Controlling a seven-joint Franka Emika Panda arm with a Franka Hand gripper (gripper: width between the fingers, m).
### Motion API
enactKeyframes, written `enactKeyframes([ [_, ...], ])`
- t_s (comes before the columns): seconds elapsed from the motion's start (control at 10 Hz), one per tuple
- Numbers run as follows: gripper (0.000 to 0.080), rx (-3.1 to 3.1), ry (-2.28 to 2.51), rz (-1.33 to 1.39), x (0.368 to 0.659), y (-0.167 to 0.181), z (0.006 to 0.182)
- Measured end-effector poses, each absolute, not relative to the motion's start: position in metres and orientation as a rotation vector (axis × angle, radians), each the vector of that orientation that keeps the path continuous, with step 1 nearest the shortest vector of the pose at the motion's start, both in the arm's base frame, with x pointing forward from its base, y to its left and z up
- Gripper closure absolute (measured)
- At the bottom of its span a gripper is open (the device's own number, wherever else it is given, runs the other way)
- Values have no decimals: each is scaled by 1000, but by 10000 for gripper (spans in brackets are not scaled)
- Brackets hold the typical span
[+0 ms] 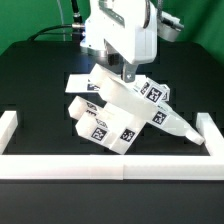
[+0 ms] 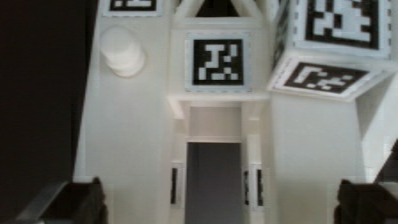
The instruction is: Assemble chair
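The chair (image 1: 118,112) is a partly joined cluster of matte-white slabs and blocks with black-and-white tags. It lies tilted on the black table in the middle of the exterior view. My gripper (image 1: 127,72) hangs right over its upper end. In the wrist view my gripper (image 2: 222,205) is open, and a dark fingertip (image 2: 75,200) shows at each side edge. A long white chair part (image 2: 143,120) with a dark slot down its middle fills the space between them. I cannot tell whether the fingers touch it. A tagged block (image 2: 324,75) sits at the part's far end.
A low white border wall (image 1: 100,166) runs along the near edge and turns up both sides (image 1: 208,128). The marker board (image 1: 78,82) lies flat behind the chair. Cables (image 1: 60,30) trail at the back.
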State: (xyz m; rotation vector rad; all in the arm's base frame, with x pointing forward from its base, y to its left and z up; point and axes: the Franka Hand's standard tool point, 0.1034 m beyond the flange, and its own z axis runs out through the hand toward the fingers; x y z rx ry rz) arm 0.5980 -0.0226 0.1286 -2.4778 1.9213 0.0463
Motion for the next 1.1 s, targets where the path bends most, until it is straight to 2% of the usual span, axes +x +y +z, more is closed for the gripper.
enactKeyframes([
  [0.1,150,-2492,1922,49,602,-36,125],
  [0.4,150,-2489,1940,47,606,-48,125],
  [0.8,150,-2498,1960,19,601,-58,106],
  [1.1,150,-2518,1943,-16,601,-70,102],
])
